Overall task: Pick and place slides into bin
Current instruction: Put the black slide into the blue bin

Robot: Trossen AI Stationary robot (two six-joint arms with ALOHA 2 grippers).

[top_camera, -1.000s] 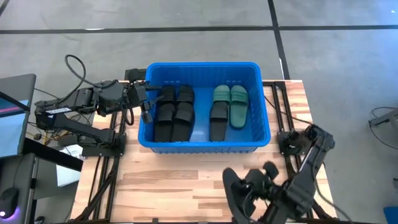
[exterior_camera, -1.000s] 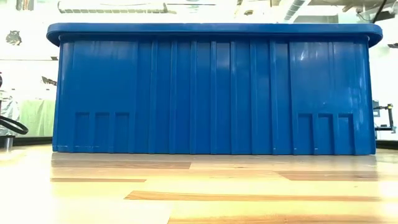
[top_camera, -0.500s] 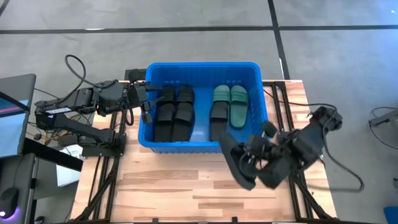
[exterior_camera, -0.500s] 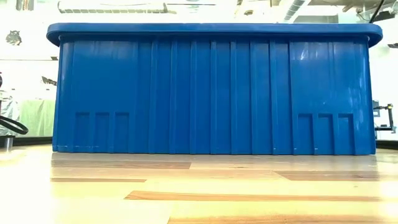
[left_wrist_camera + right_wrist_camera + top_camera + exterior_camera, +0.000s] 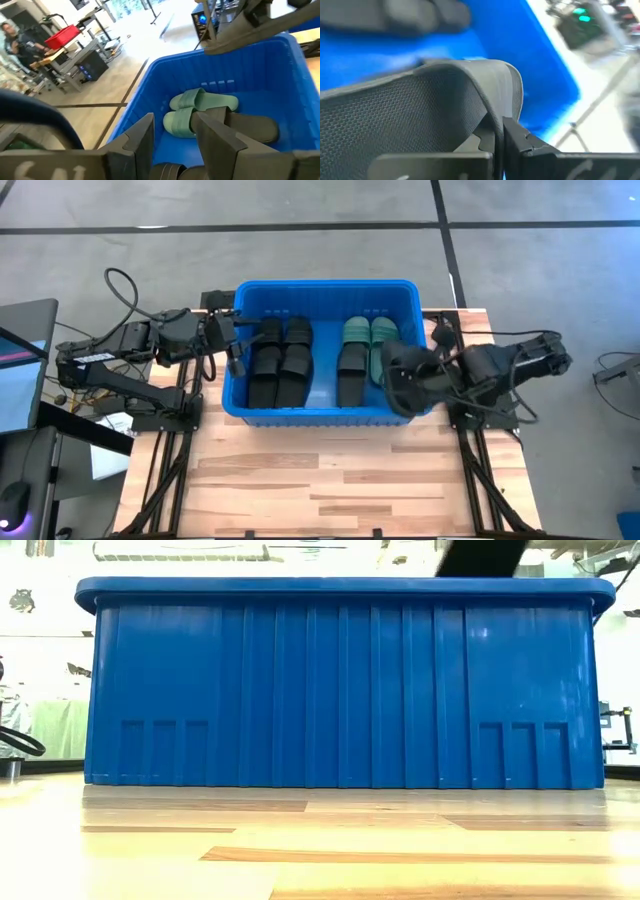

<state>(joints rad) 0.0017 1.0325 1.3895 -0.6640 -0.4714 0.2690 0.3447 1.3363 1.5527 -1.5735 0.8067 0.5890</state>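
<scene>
The blue bin (image 5: 320, 285) stands at the table's far middle. On its floor lie black slides (image 5: 280, 360) at the left, a pale green pair (image 5: 370, 345) and one more black slide (image 5: 350, 380). My right gripper (image 5: 425, 375) is shut on another black slide (image 5: 395, 385), over the bin's right part. The left wrist view shows that slide (image 5: 250, 30) above the green pair (image 5: 200, 102). My left gripper (image 5: 235, 345) waits open at the bin's left rim, with nothing between its fingers (image 5: 140, 140). My right gripper pinches the black slide's wide strap (image 5: 501, 107) at its edge between its two fingers (image 5: 520, 145). It comes from the table's right side, slanting down. The slide is lifted clear and tilted, with its textured footbed (image 5: 395, 115) beside the fingers, above the bin's right wall.
The bin's tall ribbed wall (image 5: 340, 690) fills the low view, with bare wood table (image 5: 320, 480) on its near side. Cables and arm frames run along both table sides. A person stands by benches in the room (image 5: 15, 40) beyond.
My right gripper has swung from the table's near right part toward the far edge and over the bin's right side. It rolled as it went. The black slide went with it, lifted clear, and still points roughly from near to far.
</scene>
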